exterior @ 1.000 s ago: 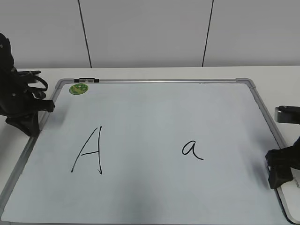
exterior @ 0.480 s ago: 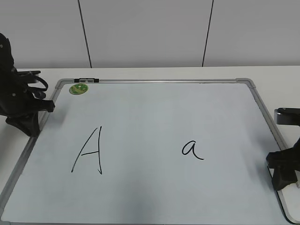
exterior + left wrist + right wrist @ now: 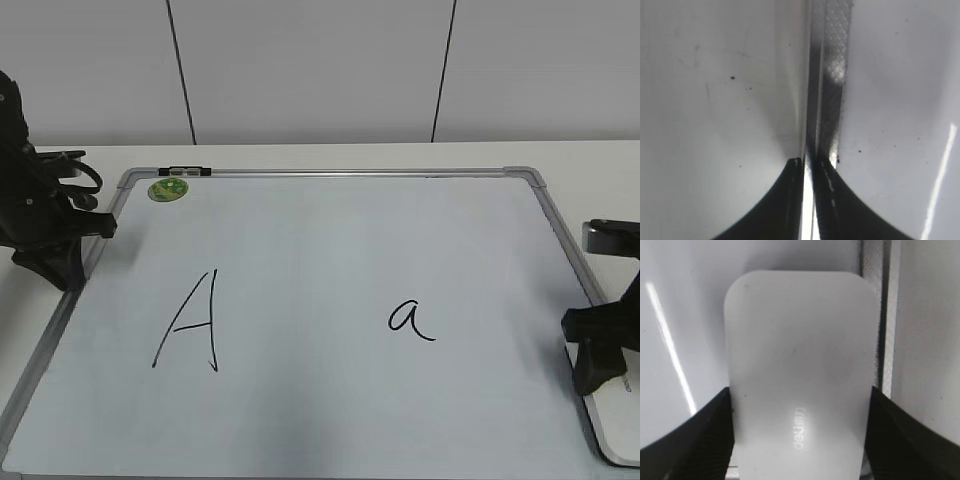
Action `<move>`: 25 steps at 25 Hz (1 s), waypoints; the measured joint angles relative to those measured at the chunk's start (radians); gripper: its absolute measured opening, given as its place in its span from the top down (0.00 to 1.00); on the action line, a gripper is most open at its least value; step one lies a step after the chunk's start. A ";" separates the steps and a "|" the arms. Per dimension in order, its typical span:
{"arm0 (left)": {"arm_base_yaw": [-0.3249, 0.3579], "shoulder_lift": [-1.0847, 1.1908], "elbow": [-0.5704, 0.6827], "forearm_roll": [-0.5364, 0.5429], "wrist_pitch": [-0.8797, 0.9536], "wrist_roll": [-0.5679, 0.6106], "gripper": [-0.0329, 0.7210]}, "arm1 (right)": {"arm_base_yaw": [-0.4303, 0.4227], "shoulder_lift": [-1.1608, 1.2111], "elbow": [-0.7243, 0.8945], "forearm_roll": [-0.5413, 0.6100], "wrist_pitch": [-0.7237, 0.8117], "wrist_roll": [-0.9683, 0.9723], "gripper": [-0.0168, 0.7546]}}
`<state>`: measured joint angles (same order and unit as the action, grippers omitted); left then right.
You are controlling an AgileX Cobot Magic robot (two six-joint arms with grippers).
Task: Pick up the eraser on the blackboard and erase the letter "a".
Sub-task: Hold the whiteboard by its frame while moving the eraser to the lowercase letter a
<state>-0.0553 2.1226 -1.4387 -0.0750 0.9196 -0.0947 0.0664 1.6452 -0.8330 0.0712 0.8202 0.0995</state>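
Right gripper (image 3: 800, 440) clasps the eraser (image 3: 800, 370) beside the blackboard (image 3: 330, 260) frame (open board leftward).

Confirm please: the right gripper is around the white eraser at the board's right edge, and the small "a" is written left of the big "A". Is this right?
One detail is wrong. In the exterior view the letter "a" is written to the right of the capital "A", not to the left. The rest holds: the right gripper has its fingers on both sides of the eraser at the right edge of the blackboard.
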 joint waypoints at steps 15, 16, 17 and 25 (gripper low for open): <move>0.000 0.000 0.000 -0.002 0.000 0.000 0.88 | 0.192 0.229 -0.417 -0.014 0.239 -0.004 0.30; 0.000 0.000 0.000 -0.002 0.000 0.000 0.88 | 0.201 0.255 -0.449 -0.014 0.247 -0.004 0.30; 0.000 0.000 0.000 -0.002 0.000 0.000 0.88 | 0.209 0.290 -0.479 -0.014 0.255 -0.004 0.30; 0.000 0.000 0.000 -0.004 0.000 0.000 0.88 | 0.226 0.439 -0.636 -0.014 0.321 -0.005 0.30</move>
<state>-0.0553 2.1226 -1.4387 -0.0790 0.9196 -0.0947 0.2919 2.0838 -1.4693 0.0571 1.1415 0.0940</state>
